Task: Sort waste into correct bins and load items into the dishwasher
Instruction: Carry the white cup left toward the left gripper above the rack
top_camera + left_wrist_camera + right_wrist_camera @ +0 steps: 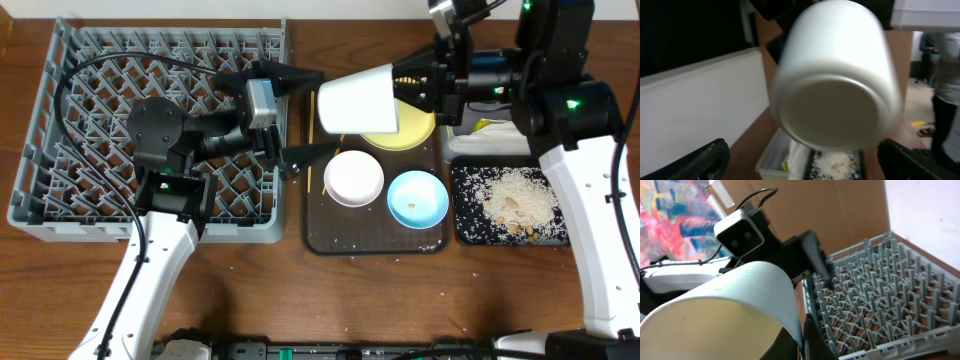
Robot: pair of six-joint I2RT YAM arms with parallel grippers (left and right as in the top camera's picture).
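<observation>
My right gripper (408, 92) is shut on the rim of the small white cup (360, 100) and holds it on its side in the air above the yellow plate (418, 132). The cup's base points left. My left gripper (326, 112) is open, one finger on either side of the cup's base and clear of it. In the left wrist view the cup's base (832, 80) fills the frame above the open fingers (807, 162). In the right wrist view the cup (725, 310) is pinched by my finger (815, 340). The grey dish rack (60, 215) is on the left. The chopsticks are on the dark brown tray.
A white bowl (353, 178) and a light blue bowl (418, 197) sit on the dark brown tray (330, 238). The black tray (470, 232) at right holds rice crumbs. The clear tub (490, 140) behind it holds a napkin.
</observation>
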